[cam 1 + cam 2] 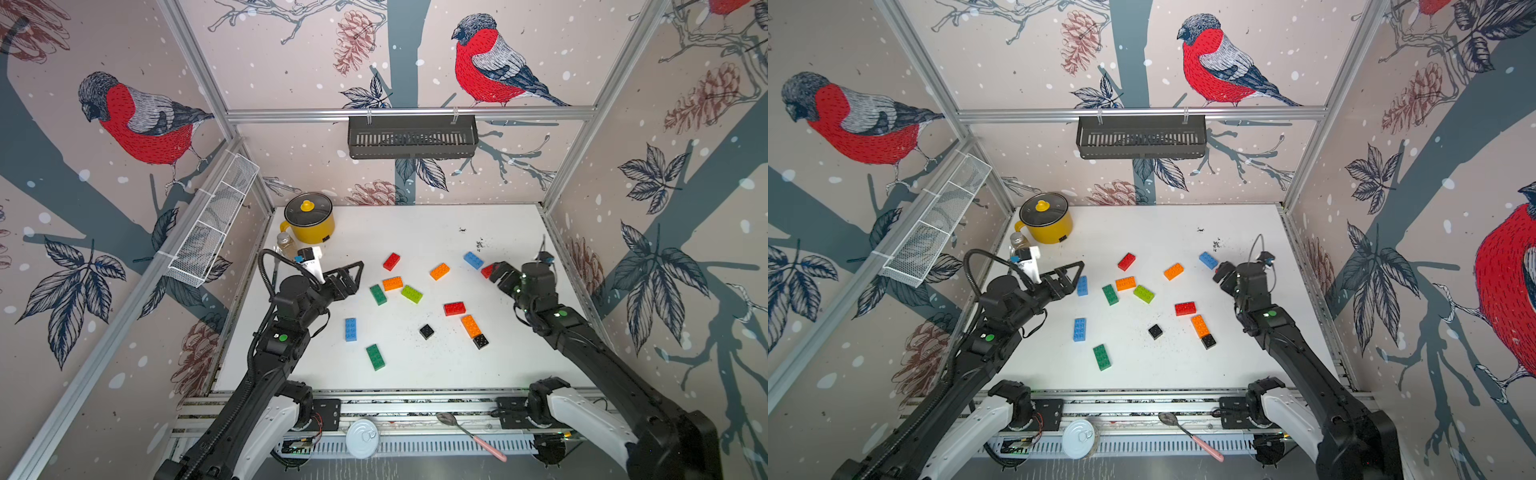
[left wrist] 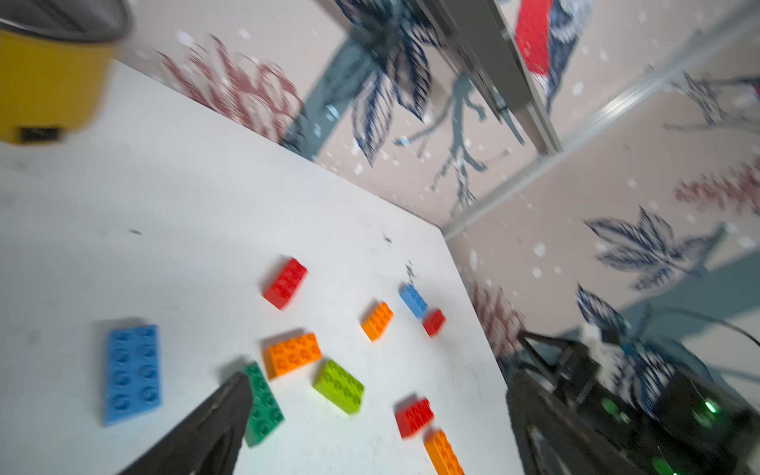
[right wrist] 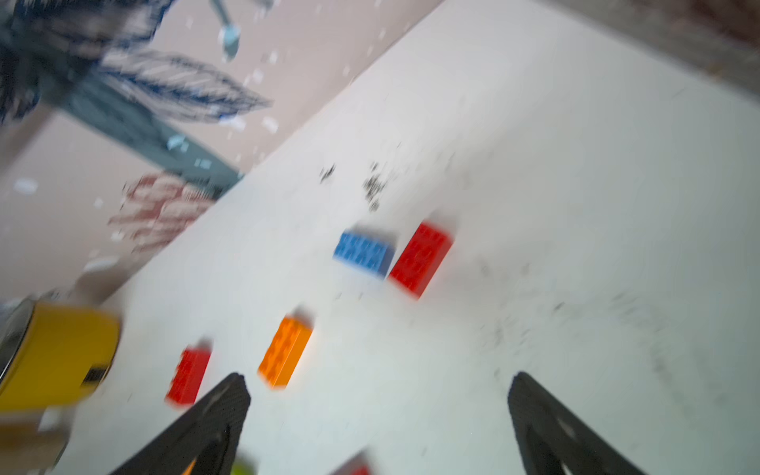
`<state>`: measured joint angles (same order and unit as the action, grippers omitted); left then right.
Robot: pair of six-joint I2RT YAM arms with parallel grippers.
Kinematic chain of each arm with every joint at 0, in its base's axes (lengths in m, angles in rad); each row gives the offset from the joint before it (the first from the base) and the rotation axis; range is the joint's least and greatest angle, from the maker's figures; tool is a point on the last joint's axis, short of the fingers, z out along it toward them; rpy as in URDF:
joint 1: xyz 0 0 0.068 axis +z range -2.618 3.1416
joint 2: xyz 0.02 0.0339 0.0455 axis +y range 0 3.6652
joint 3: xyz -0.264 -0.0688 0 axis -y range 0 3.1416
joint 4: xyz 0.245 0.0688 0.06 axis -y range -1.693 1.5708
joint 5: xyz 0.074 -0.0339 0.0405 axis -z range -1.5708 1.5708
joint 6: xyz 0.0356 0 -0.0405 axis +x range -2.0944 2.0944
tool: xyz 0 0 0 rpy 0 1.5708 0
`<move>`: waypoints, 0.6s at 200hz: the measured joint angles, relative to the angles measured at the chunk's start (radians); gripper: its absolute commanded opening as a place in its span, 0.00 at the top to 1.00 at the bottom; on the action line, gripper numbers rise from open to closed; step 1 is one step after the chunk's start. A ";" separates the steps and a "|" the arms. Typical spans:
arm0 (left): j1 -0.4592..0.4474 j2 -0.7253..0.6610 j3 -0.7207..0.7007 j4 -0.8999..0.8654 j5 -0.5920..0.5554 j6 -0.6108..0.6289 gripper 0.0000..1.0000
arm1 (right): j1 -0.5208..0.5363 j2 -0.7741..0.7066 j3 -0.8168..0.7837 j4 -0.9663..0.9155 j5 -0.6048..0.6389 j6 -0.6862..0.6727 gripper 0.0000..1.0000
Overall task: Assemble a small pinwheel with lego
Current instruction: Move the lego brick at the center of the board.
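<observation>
Lego bricks lie loose and apart on the white table (image 1: 415, 374): red (image 1: 391, 261), orange (image 1: 439, 271), blue (image 1: 473, 260), orange (image 1: 392, 283), dark green (image 1: 378, 294), lime (image 1: 412, 294), red (image 1: 454, 308), orange (image 1: 471, 326), blue (image 1: 350, 329), dark green (image 1: 375, 357), and two black squares (image 1: 426, 331) (image 1: 480, 341). My left gripper (image 1: 353, 276) (image 2: 378, 386) hovers open left of the middle cluster, above another blue brick (image 1: 1082, 286). My right gripper (image 1: 496, 272) (image 3: 379, 382) is open and empty, partly covering a red brick (image 1: 486, 271).
A yellow lidded pot (image 1: 309, 218) and a small jar (image 1: 284, 241) stand at the back left. A white wire basket (image 1: 212, 224) hangs on the left wall and a black rack (image 1: 411, 137) on the back wall. A tin lid (image 1: 362, 438) and a spoon (image 1: 471, 434) lie on the front rail.
</observation>
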<state>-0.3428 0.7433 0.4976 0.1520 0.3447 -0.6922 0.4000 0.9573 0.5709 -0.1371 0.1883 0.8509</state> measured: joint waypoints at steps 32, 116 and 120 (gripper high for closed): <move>-0.173 -0.014 -0.046 -0.018 0.013 0.065 0.03 | 0.235 0.071 -0.009 -0.045 0.042 0.193 0.00; -0.235 -0.037 -0.105 -0.005 -0.071 0.063 0.03 | 0.406 0.405 0.121 0.000 0.048 0.513 0.23; -0.235 -0.040 -0.105 -0.005 -0.075 0.063 0.03 | 0.404 0.420 0.128 -0.005 0.049 0.520 0.23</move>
<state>-0.5774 0.7036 0.3931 0.1471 0.2695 -0.6289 0.8040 1.3769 0.6987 -0.1417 0.2371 1.3708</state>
